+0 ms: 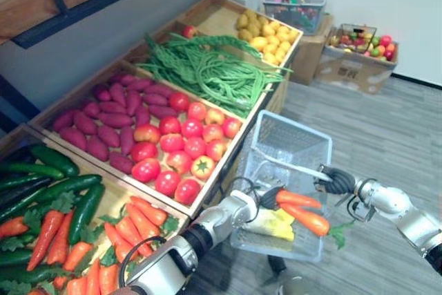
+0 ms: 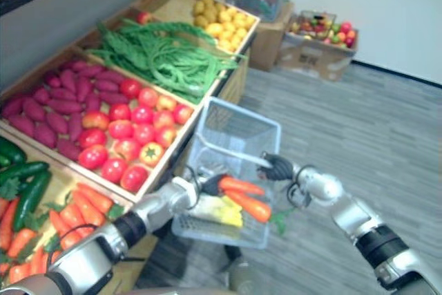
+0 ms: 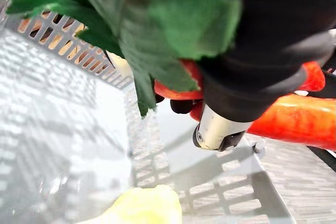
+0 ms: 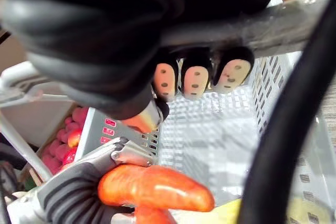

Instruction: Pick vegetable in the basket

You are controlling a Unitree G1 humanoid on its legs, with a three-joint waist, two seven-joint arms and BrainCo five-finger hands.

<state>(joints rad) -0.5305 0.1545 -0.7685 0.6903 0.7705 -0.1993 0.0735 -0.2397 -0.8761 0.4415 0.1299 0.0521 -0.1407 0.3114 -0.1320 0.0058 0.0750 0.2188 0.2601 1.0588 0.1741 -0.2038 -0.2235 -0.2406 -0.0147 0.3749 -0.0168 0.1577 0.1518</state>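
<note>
A grey-blue plastic basket (image 1: 293, 139) hangs beside the vegetable stand. My right hand (image 1: 338, 180) is shut on its handle (image 4: 236, 30), fingers (image 4: 197, 80) curled round the bar. My left hand (image 1: 261, 198) reaches over the basket's near end and is shut on an orange carrot (image 1: 298, 200). A second carrot (image 1: 308, 220) lies just under it, its green leaves (image 1: 338, 235) past the basket's edge. I cannot tell whether the hand holds that one too. Carrot leaves (image 3: 157, 19) and orange carrot (image 3: 294, 121) show close in the left wrist view. A yellow vegetable (image 1: 273, 226) lies in the basket.
Wooden crates hold carrots (image 1: 124, 229), cucumbers (image 1: 48, 177), tomatoes (image 1: 183, 146), sweet potatoes (image 1: 110, 119), green beans (image 1: 207, 70) and yellow fruit (image 1: 269, 32). Another basket (image 1: 297, 8) and a box of fruit (image 1: 359, 50) stand at the back. Grey floor lies to the right.
</note>
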